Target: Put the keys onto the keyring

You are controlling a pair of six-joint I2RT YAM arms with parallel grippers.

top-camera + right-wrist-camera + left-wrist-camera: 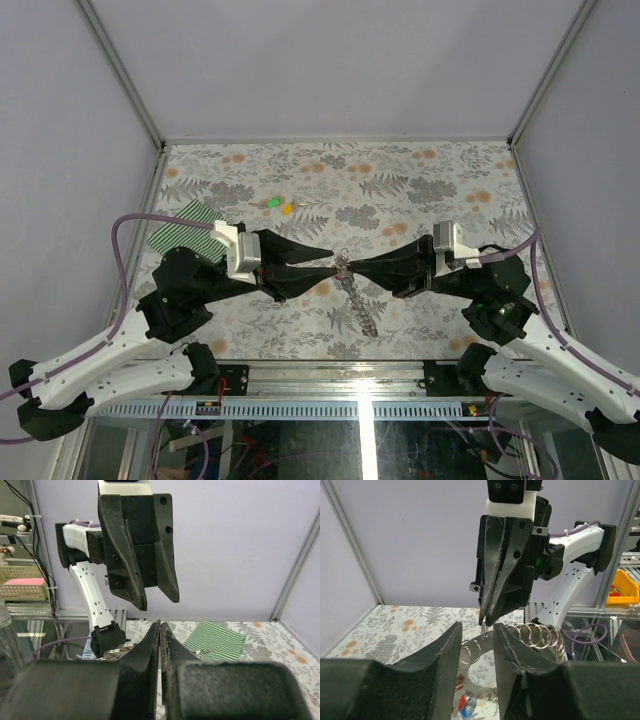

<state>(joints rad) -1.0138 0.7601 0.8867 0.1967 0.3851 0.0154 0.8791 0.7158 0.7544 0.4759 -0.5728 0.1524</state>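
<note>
Right now the left gripper (477,644) stands spread. Just ahead of its gap, the right gripper (486,620) pinches the end ring of the keyring (535,635), whose chain trails toward the near edge. Loose keys (272,203) lie on the surface (450,180) farther back, nearer the left arm.

Your bench (430,180): flat top, covered all over in a grey-leaf and orange-flower print.

Far left, you have a green-and-white striped cloth (183,229) lying flat, its near edge partly hidden.

Far middle: a green key (272,202) and a yellow key (288,208), just beside each other, well apart from the cloth.

Centre: the keyring chain (362,308) trails toward the near edge. It hangs in the air, clear of the top.
</note>
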